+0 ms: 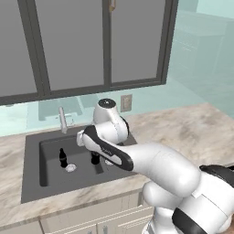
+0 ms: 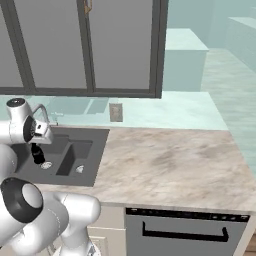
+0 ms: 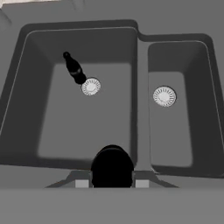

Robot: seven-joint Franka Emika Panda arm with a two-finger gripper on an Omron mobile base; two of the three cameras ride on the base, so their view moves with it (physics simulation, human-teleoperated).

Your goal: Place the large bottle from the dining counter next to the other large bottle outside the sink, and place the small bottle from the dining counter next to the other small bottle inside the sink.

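pincer (image 3: 112,181): closed narrow on the small bottle (image 3: 112,168), held upright with its round dark body between the fingertips; it hangs over the sink (image 3: 144,48), above the near edge of the larger basin.

held bottle, other views: a short dark shape hanging under the hand in the left base view (image 1: 95,158) and in the right base view (image 2: 36,153), over the basin.

other small bottle (image 3: 74,70): standing in the larger basin just beside its round drain (image 3: 91,86); also seen in the left base view (image 1: 63,157).

key relation: in the hand view the standing bottle lies up and to the left of the held one, across the open floor of the same basin, well apart. In the left base view it stands to the left of the pincer, toward the faucet (image 1: 62,119) side.

long axis: both bottles upright, necks up; the held one is seen from straight above, so only its round top shows.

step in hand, as I judge it: carry the held bottle toward the drain side and lower it next to its twin.

what the move calls for: shift sideways before descending, keeping clear of the divider (image 3: 141,96) between the basins.

large bottle: I cannot place it here.
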